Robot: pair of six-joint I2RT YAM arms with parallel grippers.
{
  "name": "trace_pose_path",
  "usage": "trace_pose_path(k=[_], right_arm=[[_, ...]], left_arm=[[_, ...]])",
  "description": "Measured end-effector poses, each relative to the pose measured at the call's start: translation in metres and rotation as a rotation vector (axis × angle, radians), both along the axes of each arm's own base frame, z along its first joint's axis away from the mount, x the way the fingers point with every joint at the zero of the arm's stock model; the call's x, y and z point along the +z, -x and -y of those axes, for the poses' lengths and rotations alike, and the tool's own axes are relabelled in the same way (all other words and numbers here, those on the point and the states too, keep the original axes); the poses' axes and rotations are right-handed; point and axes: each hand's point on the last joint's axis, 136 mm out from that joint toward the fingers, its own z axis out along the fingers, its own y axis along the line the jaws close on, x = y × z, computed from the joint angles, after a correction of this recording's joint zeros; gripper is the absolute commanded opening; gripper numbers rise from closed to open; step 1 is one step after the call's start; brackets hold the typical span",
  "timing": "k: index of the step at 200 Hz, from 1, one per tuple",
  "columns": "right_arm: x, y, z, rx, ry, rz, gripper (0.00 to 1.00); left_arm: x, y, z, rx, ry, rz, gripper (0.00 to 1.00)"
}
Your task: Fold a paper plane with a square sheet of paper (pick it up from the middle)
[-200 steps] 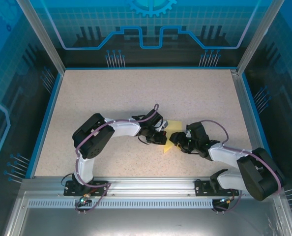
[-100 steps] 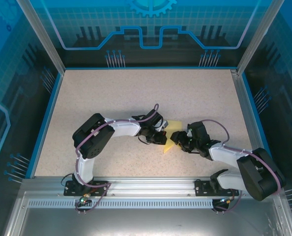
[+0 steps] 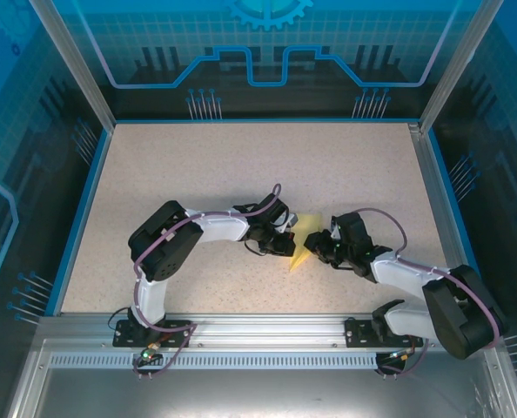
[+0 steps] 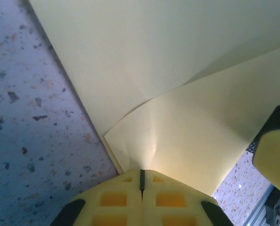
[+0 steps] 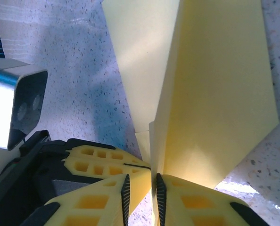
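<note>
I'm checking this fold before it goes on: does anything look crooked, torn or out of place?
Nothing torn or spilled. The square sheet of paper is half folded, the left gripper shut on one edge, the right gripper at a flap raised off the table: normal mid-fold.

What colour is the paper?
The paper is pale yellow, clearest in the left wrist view.

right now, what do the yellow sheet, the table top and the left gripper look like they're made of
Square sheet of paper: thin, matt, pale yellow paper; it bends and holds soft creases.
Table top: probably laminate or stone-effect board, pale with dark speckles.
Left gripper: likely moulded yellow plastic or rubber, with a grid of pockets.
</note>
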Motion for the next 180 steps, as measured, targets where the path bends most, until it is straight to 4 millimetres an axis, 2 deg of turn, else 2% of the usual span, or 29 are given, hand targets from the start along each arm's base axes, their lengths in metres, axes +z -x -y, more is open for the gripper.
trace_pose_path(k=[35, 180], right_arm=[[0.002, -0.003, -0.001, 0.005, 0.003, 0.005, 0.16], [-0.007, -0.015, -0.019, 0.063, 0.003, -0.023, 0.14]], left_arm=[[0.0, 0.0, 0.0, -0.01, -0.001, 0.006, 0.0], [0.0, -0.001, 0.0, -0.01, 0.007, 0.007, 0.0]])
